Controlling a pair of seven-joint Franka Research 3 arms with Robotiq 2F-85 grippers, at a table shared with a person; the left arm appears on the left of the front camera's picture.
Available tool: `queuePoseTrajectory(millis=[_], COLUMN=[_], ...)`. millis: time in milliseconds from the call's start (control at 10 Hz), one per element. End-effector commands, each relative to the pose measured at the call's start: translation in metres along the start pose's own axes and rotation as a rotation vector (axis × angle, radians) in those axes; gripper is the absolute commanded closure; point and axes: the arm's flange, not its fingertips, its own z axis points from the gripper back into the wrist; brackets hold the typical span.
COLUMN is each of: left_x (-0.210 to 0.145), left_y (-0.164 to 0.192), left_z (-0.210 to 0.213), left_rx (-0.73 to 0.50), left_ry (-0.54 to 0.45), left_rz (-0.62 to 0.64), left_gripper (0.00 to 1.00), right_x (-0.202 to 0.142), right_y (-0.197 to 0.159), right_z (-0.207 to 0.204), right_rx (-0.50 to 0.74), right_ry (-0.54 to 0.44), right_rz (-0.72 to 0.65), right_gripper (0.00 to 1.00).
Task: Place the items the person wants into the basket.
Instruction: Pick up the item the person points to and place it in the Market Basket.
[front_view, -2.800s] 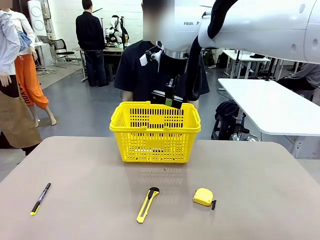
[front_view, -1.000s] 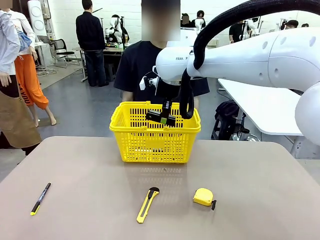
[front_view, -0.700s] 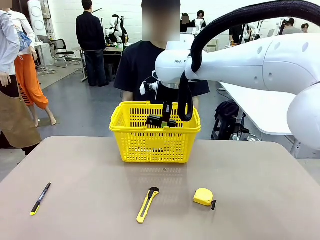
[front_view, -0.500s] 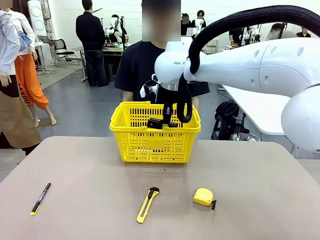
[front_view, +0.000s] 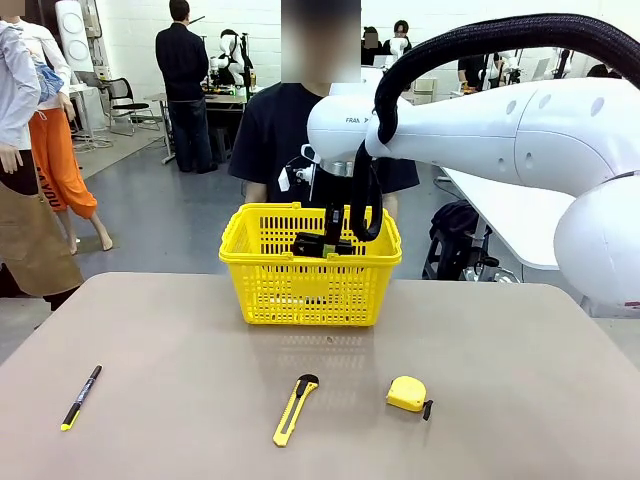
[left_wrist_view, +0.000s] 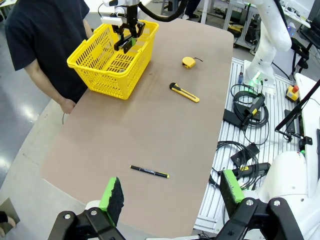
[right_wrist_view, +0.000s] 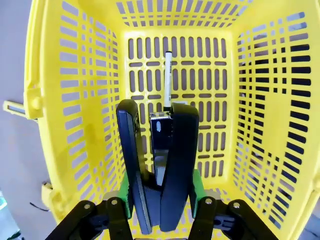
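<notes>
The yellow basket (front_view: 310, 290) stands at the far side of the table in front of the person (front_view: 270, 140). My right gripper (right_wrist_view: 161, 192) hangs inside its rim, shut on the black stapler (right_wrist_view: 165, 160), green pads against both its sides. Below the stapler, the white marker (right_wrist_view: 168, 80) with its black cap lies on the basket floor. From the front the stapler (front_view: 322, 243) hangs level below the rim. The yellow tape measure (front_view: 407, 394) lies on the near right of the table. My left gripper (left_wrist_view: 172, 192) is open, high above the table's end, holding nothing.
A yellow-and-black utility knife (front_view: 295, 409) lies near the front middle, left of the tape measure. A thin black pen (front_view: 81, 397) lies at the near left. The person's hand (left_wrist_view: 66, 105) rests at the table edge by the basket (left_wrist_view: 107, 75). Cables lie beside the table.
My right arm has sunk a little, bringing the stapler from just above the rim down into the basket's mouth. The left arm and the things on the table have not moved.
</notes>
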Motion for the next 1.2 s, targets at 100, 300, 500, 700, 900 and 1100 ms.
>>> queuePoseTrajectory(millis=[100, 300, 500, 700, 900, 1100], left_x=[-0.001, -0.001, -0.001, -0.001, -0.001, -0.001], left_y=[0.000, 0.000, 0.000, 0.000, 0.000, 0.000], left_z=[0.002, 0.002, 0.002, 0.002, 0.002, 0.002], left_rx=[-0.005, -0.005, -0.005, -0.005, -0.005, -0.005], left_ry=[-0.016, -0.016, -0.016, -0.016, -0.016, -0.016], left_rz=[-0.027, -0.027, -0.027, -0.027, -0.027, -0.027], left_gripper=[0.00, 0.00, 0.00, 0.00, 0.00, 0.00], right_x=[0.006, 0.005, 0.004, 0.003, 0.002, -0.019], right_y=[-0.012, -0.012, -0.011, -0.011, -0.009, 0.017], right_z=[0.004, 0.004, 0.005, 0.005, 0.007, 0.042], right_rx=[0.015, 0.021, 0.019, 0.022, 0.012, 0.019], right_ry=[0.000, 0.000, 0.001, -0.003, 0.010, 0.020], right_rz=[0.037, 0.038, 0.041, 0.041, 0.028, -0.079], right_gripper=[0.00, 0.00, 0.00, 0.00, 0.00, 0.00])
